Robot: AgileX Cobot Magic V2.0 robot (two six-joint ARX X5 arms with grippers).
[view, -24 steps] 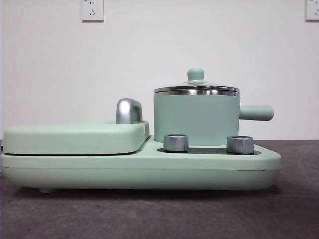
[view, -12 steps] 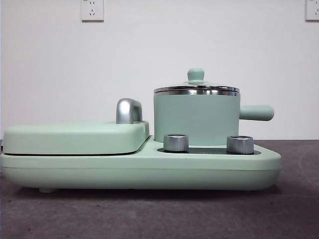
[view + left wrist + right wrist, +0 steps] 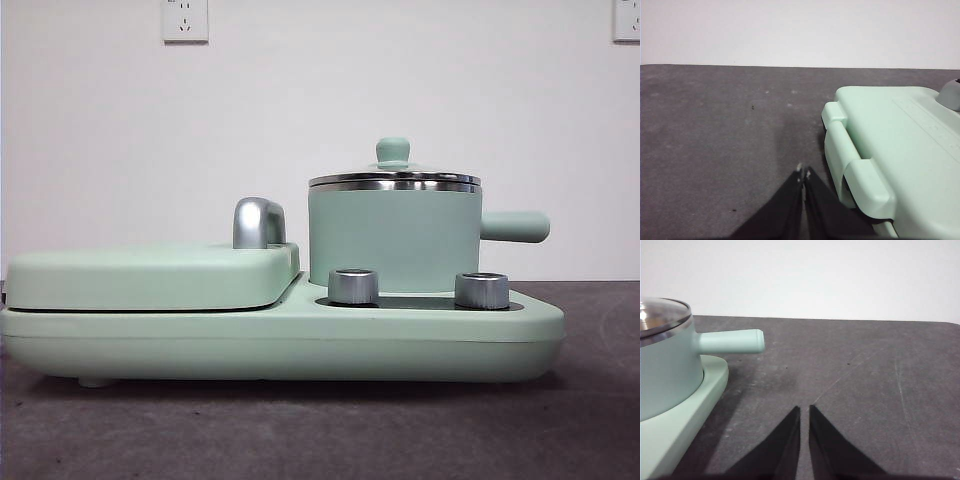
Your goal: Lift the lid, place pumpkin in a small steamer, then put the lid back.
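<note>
The small steamer (image 3: 393,238) stands on the right half of a mint-green appliance base (image 3: 280,340), its stubby handle (image 3: 514,227) pointing right. The lid (image 3: 394,178) with its mint knob sits on the pot. The pumpkin is out of view. My left gripper (image 3: 803,173) is shut and holds nothing, hovering over the dark table beside the grill cover's end (image 3: 900,165). My right gripper (image 3: 804,410) is shut and holds nothing, over the table to the side of the steamer (image 3: 665,365) and its handle (image 3: 732,341). Neither gripper shows in the front view.
A broad flat grill cover (image 3: 150,275) with a steel handle (image 3: 258,222) fills the base's left half. Two silver knobs (image 3: 353,286) (image 3: 481,290) stand before the pot. Dark table surface (image 3: 865,370) stretches beyond the right gripper. A white wall is behind.
</note>
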